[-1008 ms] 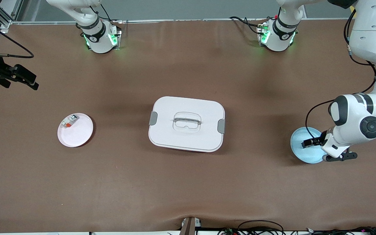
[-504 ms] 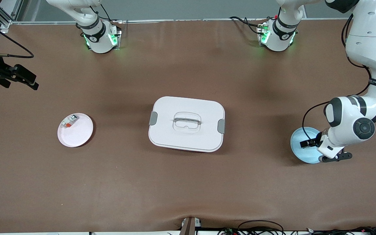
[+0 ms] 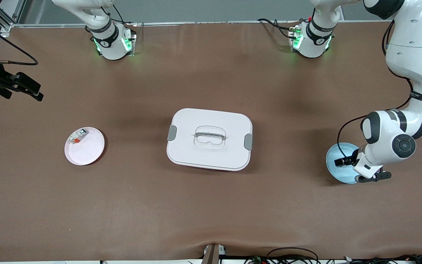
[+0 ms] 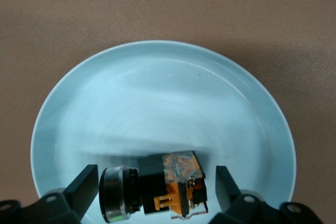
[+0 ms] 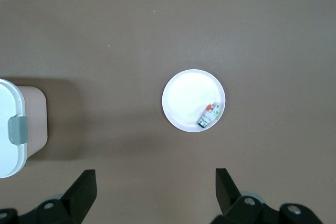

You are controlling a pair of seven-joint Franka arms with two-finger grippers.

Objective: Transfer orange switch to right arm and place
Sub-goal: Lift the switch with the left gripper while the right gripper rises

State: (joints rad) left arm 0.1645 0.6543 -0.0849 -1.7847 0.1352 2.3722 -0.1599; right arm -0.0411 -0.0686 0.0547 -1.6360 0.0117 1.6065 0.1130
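The orange switch (image 4: 168, 190), a small black block with an orange middle and a silver ring end, lies on its side on the pale blue plate (image 4: 157, 93) at the left arm's end of the table. My left gripper (image 4: 156, 187) is down at the plate (image 3: 333, 157), open, one finger on each side of the switch with a small gap on both sides. In the front view the left gripper (image 3: 344, 161) shows as a black tip over the plate. My right gripper (image 3: 26, 90) waits open, high over the right arm's end of the table, and holds nothing (image 5: 156, 182).
A pink-white plate (image 3: 88, 152) carries a white-grey part with a red-orange piece (image 3: 77, 136) toward the right arm's end. A white lidded box (image 3: 209, 139) with a handle stands mid-table. Cables run along the table's near edge.
The left arm's wrist and elbow have shifted a little toward the table's middle over the blue plate. The right arm has not moved.
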